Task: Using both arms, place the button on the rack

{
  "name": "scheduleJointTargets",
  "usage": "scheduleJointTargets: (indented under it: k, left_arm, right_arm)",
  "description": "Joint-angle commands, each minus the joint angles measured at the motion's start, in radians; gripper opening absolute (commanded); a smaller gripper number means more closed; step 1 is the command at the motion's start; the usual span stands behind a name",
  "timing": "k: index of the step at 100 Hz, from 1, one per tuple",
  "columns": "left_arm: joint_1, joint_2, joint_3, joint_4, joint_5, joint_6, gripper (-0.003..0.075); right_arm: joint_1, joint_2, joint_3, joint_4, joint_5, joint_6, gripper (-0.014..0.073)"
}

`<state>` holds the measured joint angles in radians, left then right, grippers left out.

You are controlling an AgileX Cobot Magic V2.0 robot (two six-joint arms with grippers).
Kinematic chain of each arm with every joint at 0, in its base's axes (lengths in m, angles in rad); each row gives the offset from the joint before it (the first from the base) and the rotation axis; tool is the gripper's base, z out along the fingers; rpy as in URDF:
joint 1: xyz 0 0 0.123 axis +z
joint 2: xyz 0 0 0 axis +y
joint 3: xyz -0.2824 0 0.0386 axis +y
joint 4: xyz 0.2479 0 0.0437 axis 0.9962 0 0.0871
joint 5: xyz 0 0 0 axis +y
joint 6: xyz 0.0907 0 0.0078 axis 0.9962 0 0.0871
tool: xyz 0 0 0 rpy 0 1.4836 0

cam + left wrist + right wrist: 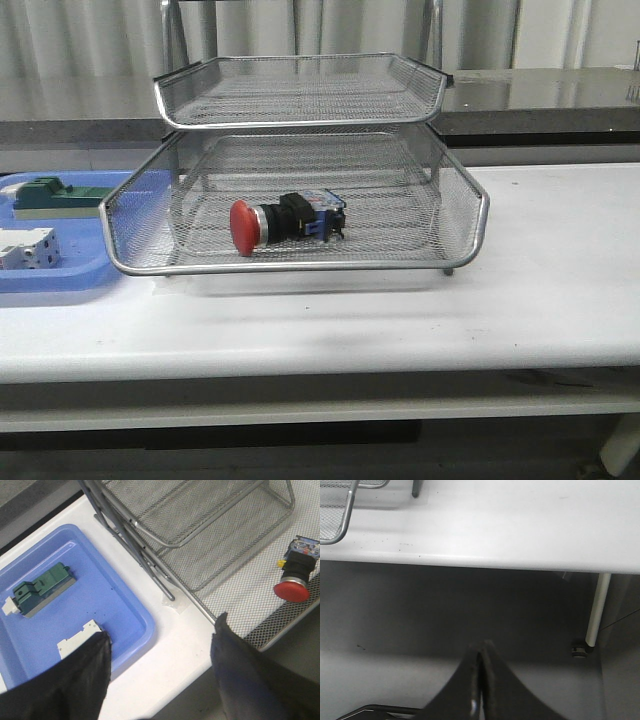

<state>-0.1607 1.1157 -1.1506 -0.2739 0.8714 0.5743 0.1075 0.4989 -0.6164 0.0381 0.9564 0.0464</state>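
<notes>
White table bears the rack, where the button lies, rigid and light, best gripped at its collar; left gripper spread wide, right gripper closed empty.

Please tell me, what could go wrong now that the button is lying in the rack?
The button lies on its side in the lowest tray of the rack, so a bump might roll it. The open left tool hangs near the rack's edge and the blue tray; a careless move could nudge either.

Red-headed button, silver mesh rack
</notes>
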Motion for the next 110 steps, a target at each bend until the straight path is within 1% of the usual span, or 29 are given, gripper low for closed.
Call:
scheduleJointTargets:
  k: [1, 18, 28, 41, 54, 67, 74, 82, 98, 110]
  left_arm:
    - [0.004, -0.119, 0.109, -0.031, -0.187, -0.044, 0.0417]
    - [0.004, -0.321, 0.362, -0.031, -0.391, -0.111, 0.0417]
    - [0.004, -0.436, 0.484, -0.031, -0.499, -0.181, 0.0417]
    - [0.004, -0.575, 0.622, -0.031, -0.585, -0.227, 0.0417]
    - [0.004, -0.707, 0.725, -0.031, -0.654, -0.258, 0.0417]
    - [0.004, -0.819, 0.813, -0.031, -0.714, -0.258, 0.0417]
    - [0.004, -0.862, 0.854, -0.031, -0.751, -0.258, 0.0417]
    - [0.007, -0.891, 0.899, -0.031, -0.823, -0.258, 0.0417]
    - [0.007, -0.896, 0.977, -0.038, -0.96, -0.258, 0.0417]
    - [0.007, -0.896, 1.003, -0.049, -1.012, -0.258, 0.0417]
  right_arm:
    - [0.0, 0.002, -0.026, -0.009, -0.059, -0.002, -0.0067]
    - [0.0, 0.002, -0.026, -0.009, -0.059, -0.002, -0.0067]
    - [0.0, 0.002, -0.026, -0.009, -0.059, -0.002, -0.0067]
    - [0.0, 0.002, -0.026, -0.009, -0.059, -0.002, -0.0067]
    - [0.0, 0.002, -0.026, -0.009, -0.059, -0.002, -0.0067]
    - [0.0, 0.002, -0.026, -0.009, -0.059, -0.002, -0.0067]
    - [0.0, 0.002, -0.026, -0.009, -0.059, -0.002, -0.0067]
    - [0.0, 0.002, -0.026, -0.009, -0.059, -0.002, -0.0067]
    - [0.0, 0.002, -0.026, -0.009, -0.059, -0.002, -0.0067]
    - [0.0, 0.002, -0.026, -0.009, -0.059, -0.002, -0.0067]
